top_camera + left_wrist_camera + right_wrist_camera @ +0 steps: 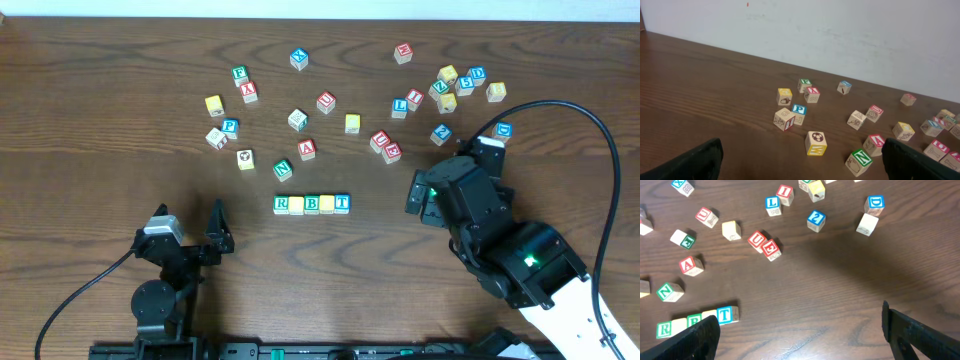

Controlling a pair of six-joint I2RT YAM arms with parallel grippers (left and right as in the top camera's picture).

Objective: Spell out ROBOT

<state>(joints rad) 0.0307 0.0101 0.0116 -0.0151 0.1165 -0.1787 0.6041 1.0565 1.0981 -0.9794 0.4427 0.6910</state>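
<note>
- Dark wood-grain table point(100, 130) backed by a pale wall point(840, 35), with lettered wooden cubes scattered over its far half.
- On the near side of that scatter, about mid-table, five cubes stand touching in one straight row. From left to right they are the green R cube point(281, 204), first yellow-faced cube point(296, 205), green B cube point(312, 204), second yellow-faced cube point(327, 204) and blue T cube point(342, 203).
- The letters on the two yellow faces are too faint to read from overhead.
- A green N cube point(283, 170) sits turned at an angle just beyond the R end of the row, not touching it. A red A cube point(307, 149) lies a little farther back.
- A red U cube point(380, 140) and a red E cube point(392, 152) sit side by side, to the right of the row and farther back.
- The left claw point(189, 212) stands wide and holds nothing. It is near the front edge of the table, to the left of the row and well apart from it.
- The right claw point(799, 325) is also spread wide and holds nothing, over bare wood to the right of the row.
- In the right wrist view the row lies at the lower left, with the B cube partly hidden behind one finger point(695, 340).
- A blue D cube point(503, 130) lies close beside the right arm.
</note>
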